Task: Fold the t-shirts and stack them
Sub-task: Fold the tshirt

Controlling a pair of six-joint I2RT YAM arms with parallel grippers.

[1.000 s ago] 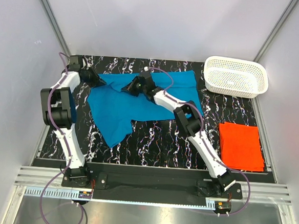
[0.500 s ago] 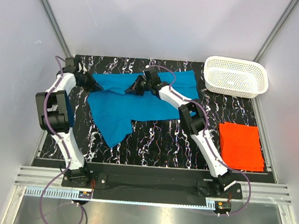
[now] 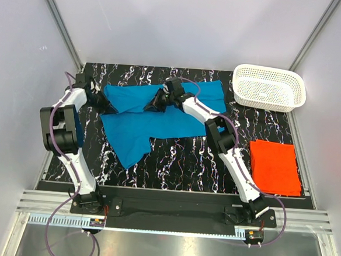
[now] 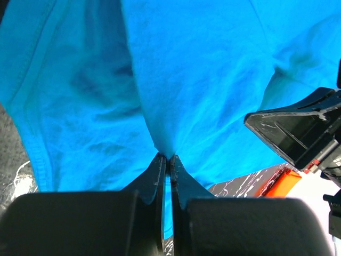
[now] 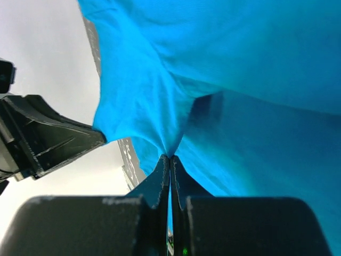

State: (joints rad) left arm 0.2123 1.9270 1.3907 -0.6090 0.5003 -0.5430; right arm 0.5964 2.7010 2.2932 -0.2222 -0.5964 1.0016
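Note:
The bright blue t-shirt (image 3: 159, 122) lies spread across the middle and back of the table, its left part doubled into a flap. My left gripper (image 3: 106, 104) is shut on a pinch of blue cloth at the shirt's left edge (image 4: 166, 158). My right gripper (image 3: 154, 104) is shut on another pinch of the same shirt (image 5: 169, 157), near its middle back. In the left wrist view the right gripper's black body (image 4: 298, 130) shows close by. The orange-red t-shirt (image 3: 275, 166) rests folded flat at the right front, away from both grippers.
A white perforated basket (image 3: 269, 88) stands at the back right corner. Grey walls close in the table on the left, back and right. Bare black marbled tabletop (image 3: 179, 164) runs along the front between the arms.
Both arms have shifted a little with the cloth still pinched. The left arm's elbow drew toward the table's left edge, and the shirt's left part now lies as a flap.

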